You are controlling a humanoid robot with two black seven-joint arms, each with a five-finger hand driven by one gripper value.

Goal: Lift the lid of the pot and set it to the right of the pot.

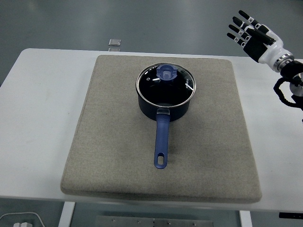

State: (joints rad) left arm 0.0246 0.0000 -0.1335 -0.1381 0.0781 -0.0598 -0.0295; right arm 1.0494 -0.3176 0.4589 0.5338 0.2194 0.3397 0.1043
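From my seat at the controls I see 1 hand in the head view: the right hand (250, 34), raised at the top right corner, past the far right edge of the table (38, 113). Its fingers (238, 29) are spread and extended, pointing toward the upper left, and they hold nothing. The white wrist and black arm trail off toward the right edge of the picture, with a loop of black cable beside them.

The pot (164, 97) sits on a grey mat (109, 142) that covers most of the white tabletop. It stands in the far half of the mat, roughly centred left to right. It is dark blue, and its long blue handle (162, 142) runs straight toward the near edge, ending in a hanging slot.

The pot lid (165, 84) is on the pot, seated flat inside the rim. It is glass with a metal band around its edge and a pale blue knob (167, 73) on top, toward the far side of the lid.

The lid lies well apart from my fingers, to their lower left, with bare mat and a strip of table between them. Nothing touches the lid or knob. The mat to the right of the pot is bare.

A small grey object (114, 45) rests at the far edge of the table, beyond the mat's far left corner; I cannot tell what it is.
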